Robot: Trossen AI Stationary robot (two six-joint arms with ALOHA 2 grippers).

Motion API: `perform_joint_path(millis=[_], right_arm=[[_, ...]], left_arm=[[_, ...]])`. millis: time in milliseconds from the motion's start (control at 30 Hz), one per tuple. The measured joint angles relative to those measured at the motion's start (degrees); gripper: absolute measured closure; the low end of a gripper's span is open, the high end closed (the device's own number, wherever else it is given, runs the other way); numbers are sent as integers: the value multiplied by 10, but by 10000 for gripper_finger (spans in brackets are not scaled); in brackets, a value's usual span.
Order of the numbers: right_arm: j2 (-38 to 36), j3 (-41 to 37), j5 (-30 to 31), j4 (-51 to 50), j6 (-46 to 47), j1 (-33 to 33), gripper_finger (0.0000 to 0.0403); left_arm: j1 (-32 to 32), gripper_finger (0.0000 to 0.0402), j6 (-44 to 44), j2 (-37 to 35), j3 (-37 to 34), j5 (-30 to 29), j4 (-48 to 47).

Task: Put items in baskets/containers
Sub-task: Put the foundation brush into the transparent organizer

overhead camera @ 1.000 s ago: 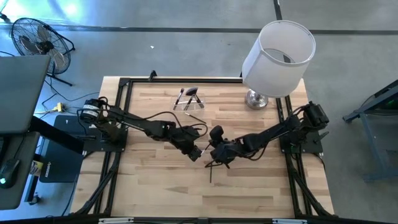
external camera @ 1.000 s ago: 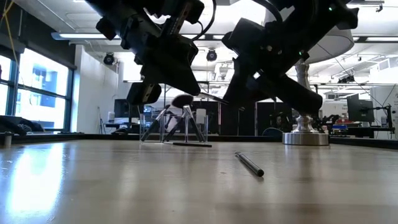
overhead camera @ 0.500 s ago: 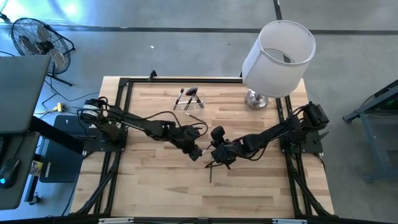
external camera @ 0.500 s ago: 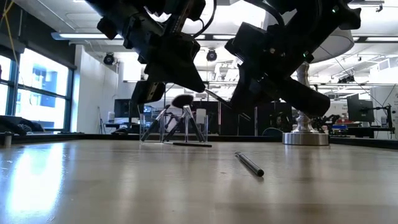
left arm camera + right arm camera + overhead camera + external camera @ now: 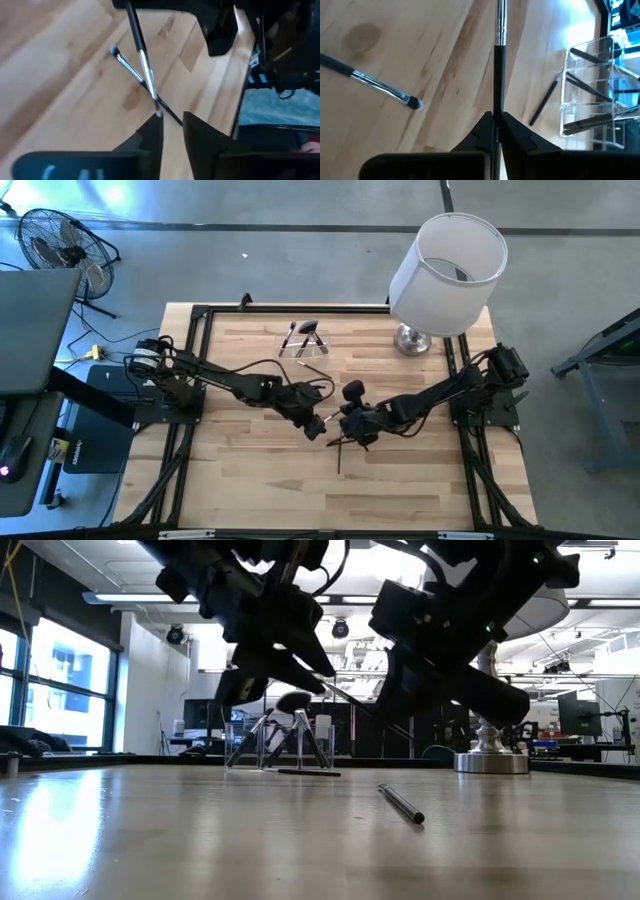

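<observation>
Mid-counter (image 5: 240, 350), a handover is under way: the right gripper (image 5: 496, 121) has its fingers clenched on the dark handle of a silver-ferruled makeup brush (image 5: 499, 60), held aloft, while the left gripper (image 5: 171, 121) sits at the brush's other end with fingers parted, apparently letting go. Another brush (image 5: 375, 85) lies on the wood below. The clear holder (image 5: 304, 343), already holding some brushes, stands well apart toward the back edge. Next, the right arm likely carries the brush over and drops it in upright
</observation>
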Motion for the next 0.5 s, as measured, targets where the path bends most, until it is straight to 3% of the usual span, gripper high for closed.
perform_joint_path(millis=[167,300,500], right_arm=[[0,0,-4,-17,60,0,395],[0,0,-9,-44,125,0,392],[0,-1,-37,-43,254,-3,395]], left_arm=[[19,299,65,0,0,5,-15],[60,303,78,-45,0,36,-113],[91,321,157,-140,1,-65,-298]])
